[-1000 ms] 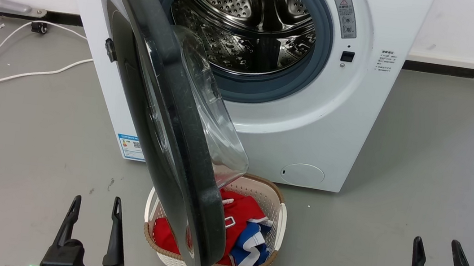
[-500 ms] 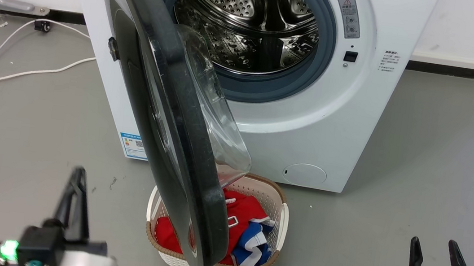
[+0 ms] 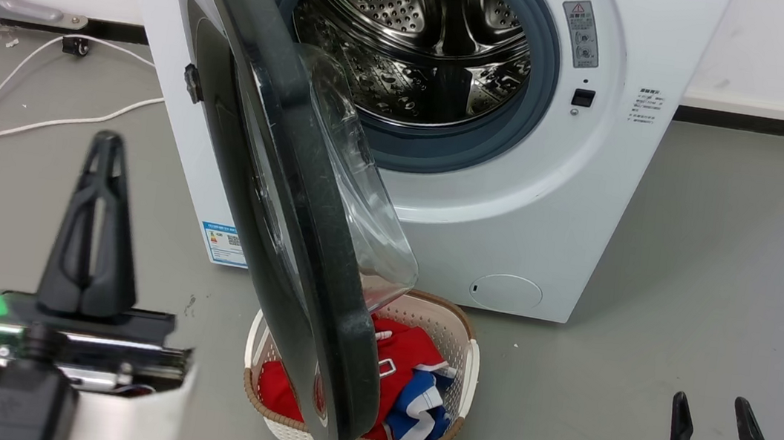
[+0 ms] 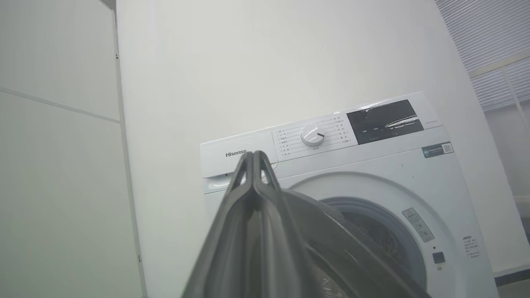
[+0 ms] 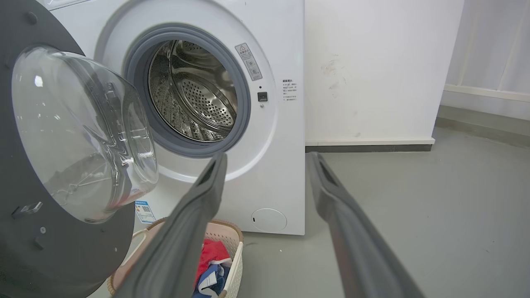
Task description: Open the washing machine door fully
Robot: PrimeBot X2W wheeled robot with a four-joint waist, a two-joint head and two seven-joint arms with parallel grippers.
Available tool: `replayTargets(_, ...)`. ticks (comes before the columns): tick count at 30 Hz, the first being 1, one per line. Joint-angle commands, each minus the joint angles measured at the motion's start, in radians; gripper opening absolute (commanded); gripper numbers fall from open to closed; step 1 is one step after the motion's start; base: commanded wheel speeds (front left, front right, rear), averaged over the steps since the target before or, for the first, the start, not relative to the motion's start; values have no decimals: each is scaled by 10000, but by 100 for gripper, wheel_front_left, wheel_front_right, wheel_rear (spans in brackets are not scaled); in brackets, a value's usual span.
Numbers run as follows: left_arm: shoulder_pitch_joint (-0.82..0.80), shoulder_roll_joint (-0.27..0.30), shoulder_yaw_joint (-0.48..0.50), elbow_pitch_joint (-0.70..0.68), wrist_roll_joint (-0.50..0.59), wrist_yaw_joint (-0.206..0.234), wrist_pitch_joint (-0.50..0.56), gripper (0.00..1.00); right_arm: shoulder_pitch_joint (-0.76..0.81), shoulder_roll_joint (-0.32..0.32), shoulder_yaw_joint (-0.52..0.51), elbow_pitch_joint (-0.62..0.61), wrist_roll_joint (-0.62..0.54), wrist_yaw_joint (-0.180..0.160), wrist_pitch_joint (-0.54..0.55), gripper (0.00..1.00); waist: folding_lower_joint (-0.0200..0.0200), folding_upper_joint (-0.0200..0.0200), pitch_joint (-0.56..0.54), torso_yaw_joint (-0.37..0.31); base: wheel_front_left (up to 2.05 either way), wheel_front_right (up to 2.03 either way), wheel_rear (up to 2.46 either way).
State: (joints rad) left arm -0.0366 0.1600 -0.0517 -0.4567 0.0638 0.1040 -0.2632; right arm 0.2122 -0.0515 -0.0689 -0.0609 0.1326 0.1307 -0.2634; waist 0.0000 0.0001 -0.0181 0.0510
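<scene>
In the head view, the white boxy front-loading washing machine (image 3: 549, 217) is standing on the grey floor (image 3: 690, 286) against a white wall. Its perforated steel drum (image 3: 414, 36) is showing inside the grey-blue rubber ring (image 3: 537, 103). The washing machine door (image 3: 277, 183), a large round glossy black disc with a clear bulging glass bowl, is hanging partly open on the machine's left side. It is swung out towards the camera, nearly edge-on, and its lower rim is overlapping a cream woven plastic basket (image 3: 468, 379). The basket is sitting on the floor in front of the machine, holding a red garment (image 3: 406, 349) and a blue and white cloth (image 3: 422, 403). The left pincer (image 3: 107, 140) is hovering left of the door and apart from it, its two dark fingers pressed together. The right pincer (image 3: 710, 401) is waiting at the lower right with its fingers spread and holding nothing. A white cable (image 3: 37, 124) is lying across the floor at the left.

In the left wrist view, the joined fingers are pointing up at the machine's front panel, below a white round dial (image 4: 311, 135) and a black display panel (image 4: 385, 122).

In the right wrist view, the spread fingers are pointing towards the machine's lower front, with the door's inner face and glass bowl at the left.
</scene>
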Motion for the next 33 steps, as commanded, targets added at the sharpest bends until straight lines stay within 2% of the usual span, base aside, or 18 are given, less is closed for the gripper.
replayTargets(1, -165, 89, -257, -241, 107, -79, -24, 0, -35, 23, 38, 22, 28, 1, -18, 100, 0, -1, -11, -10, 0, 0, 0)
replayTargets(17, -650, 52, -3239, -771, 566, -676, -24, 0, 19, 22, 106, 103, 22, 1, -18, 100, 0, -1, -47, -33, 0, 0, 0)
replayTargets(24, -670, -111, -4542, -400, 454, -961, -24, 0, 6, 22, 73, 142, 68, 1, -19, 100, 0, -1, 13, 25, 0, 0, 0)
replayTargets(33, -298, -205, -5536, 645, 10, -1073, -24, 0, -153, 22, 151, 212, 63, 1, -18, 100, 0, -1, 153, -3, 0, 0, 0)
